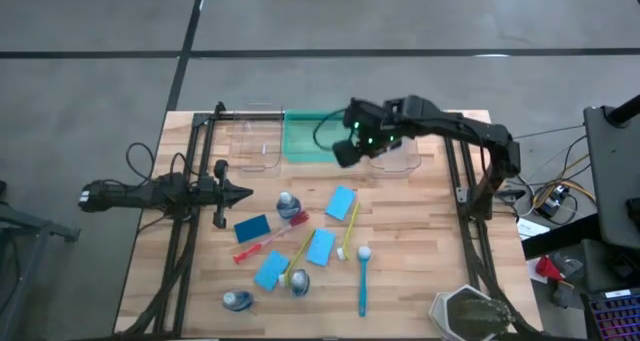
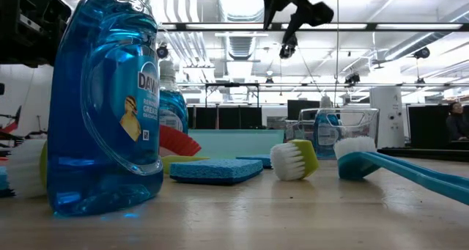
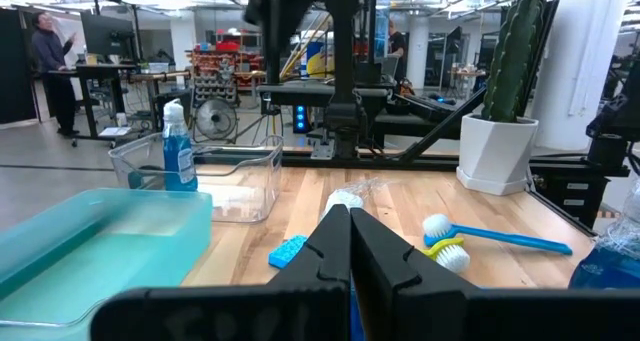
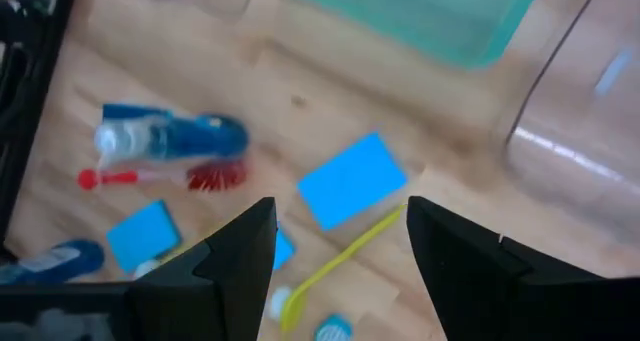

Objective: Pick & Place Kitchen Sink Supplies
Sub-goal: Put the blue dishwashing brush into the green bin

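One blue brush (image 1: pixel 363 281) lies lengthwise, bristles toward the bins; right pincer (image 1: pixel 345 151) gapes empty.

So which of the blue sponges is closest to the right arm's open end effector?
The sponge lying farthest toward the bins, beside the yellow brush. It sits just below the right end effector; the other three lie lower and farther left.
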